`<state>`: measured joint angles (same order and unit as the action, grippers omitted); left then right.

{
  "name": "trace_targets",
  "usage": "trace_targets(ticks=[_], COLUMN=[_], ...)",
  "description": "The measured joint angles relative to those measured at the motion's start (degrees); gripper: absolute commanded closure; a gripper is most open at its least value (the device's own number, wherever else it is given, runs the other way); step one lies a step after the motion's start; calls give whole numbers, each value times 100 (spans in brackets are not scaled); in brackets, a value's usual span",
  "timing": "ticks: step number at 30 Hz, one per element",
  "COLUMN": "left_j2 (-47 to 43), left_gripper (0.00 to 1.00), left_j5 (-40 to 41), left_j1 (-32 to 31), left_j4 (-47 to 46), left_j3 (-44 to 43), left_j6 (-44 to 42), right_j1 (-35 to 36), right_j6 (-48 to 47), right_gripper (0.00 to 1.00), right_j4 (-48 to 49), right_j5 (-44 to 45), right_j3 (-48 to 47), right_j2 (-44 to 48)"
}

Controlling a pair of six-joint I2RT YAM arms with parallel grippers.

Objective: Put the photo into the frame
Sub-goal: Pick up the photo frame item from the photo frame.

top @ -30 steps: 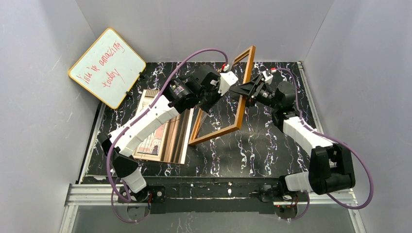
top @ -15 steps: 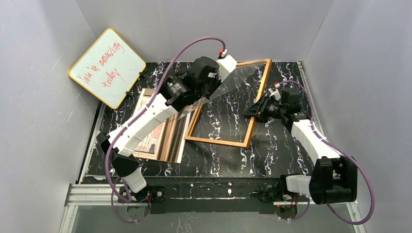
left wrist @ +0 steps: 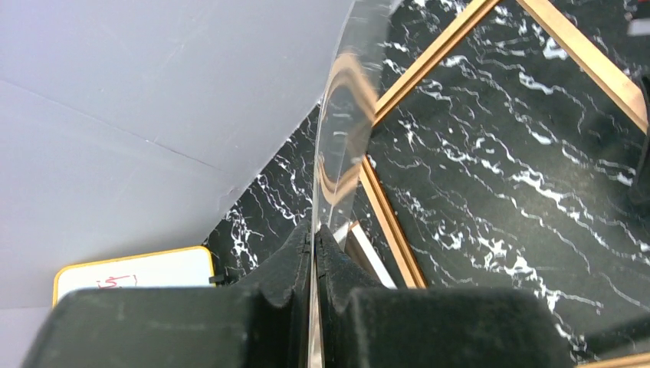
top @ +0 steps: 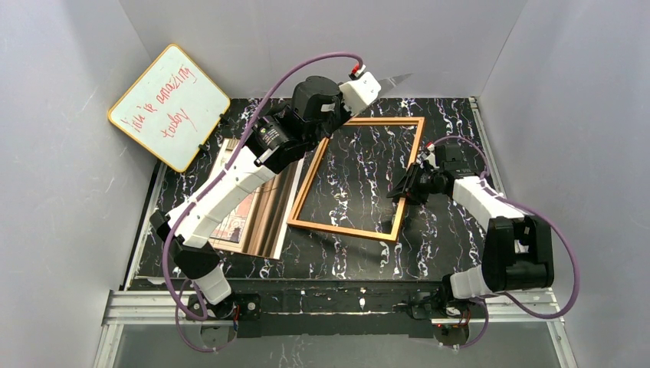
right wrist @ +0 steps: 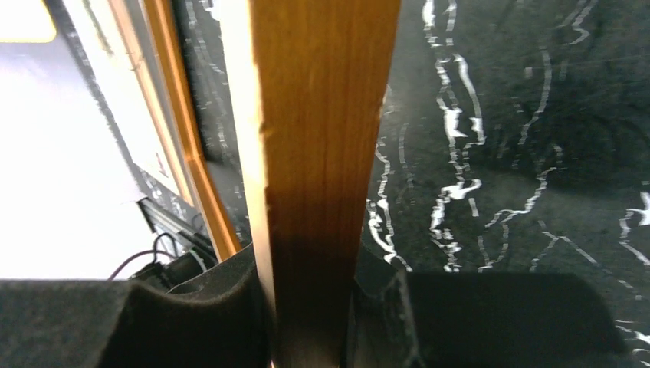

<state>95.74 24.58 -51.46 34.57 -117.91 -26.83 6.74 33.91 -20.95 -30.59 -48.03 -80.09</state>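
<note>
Marbled table — frame clamped in right gripper.

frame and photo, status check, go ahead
Left gripper shut on the clear pane, held up off the frame. Right gripper shut on the frame's right rail. Photo flat beside the frame, not in yet, left arm over it.

frame: orange-brown wood, open, held beside the photo;
pane: clear, held up on edge;
photo: curtain print, laid flat
</note>
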Motion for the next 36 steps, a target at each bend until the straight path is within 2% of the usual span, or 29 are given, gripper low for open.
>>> trace_targets(ticks=[10, 18, 28, 30, 31, 32, 36], left_j2=[-63, -632, -719, -719, -719, -719, -719], left_gripper=[100, 100, 100, 100, 100, 100, 100], left_j5=[-216, 339, 566, 575, 588, 605, 671], left_j1=[0, -2, 0, 2, 2, 2, 0], left_j4=[481, -577, -1025, -1054, -1064, -1067, -1141], left_j3=[13, 798, 1113, 1117, 1117, 1117, 1117], left_j6=[-59, -127, -149, -149, -149, -151, -184], right_j1=[-101, -129, -107, -79, -61, -52, -68], right_j6=[-728, -1410, -1869, -1869, -1847, -1823, -1663], right_gripper=[88, 71, 32, 19, 6, 2, 1], right_j4=[-157, -393, -579, -577, -577, -562, -612], right_j5=[568, 1554, 2411, 2542, 2638, 2719, 3003], right_j3=[-463, -741, -1290, -1316, -1331, -1342, -1349], right_j2=[-979, -1698, -1965, -1965, -1961, -1954, -1856])
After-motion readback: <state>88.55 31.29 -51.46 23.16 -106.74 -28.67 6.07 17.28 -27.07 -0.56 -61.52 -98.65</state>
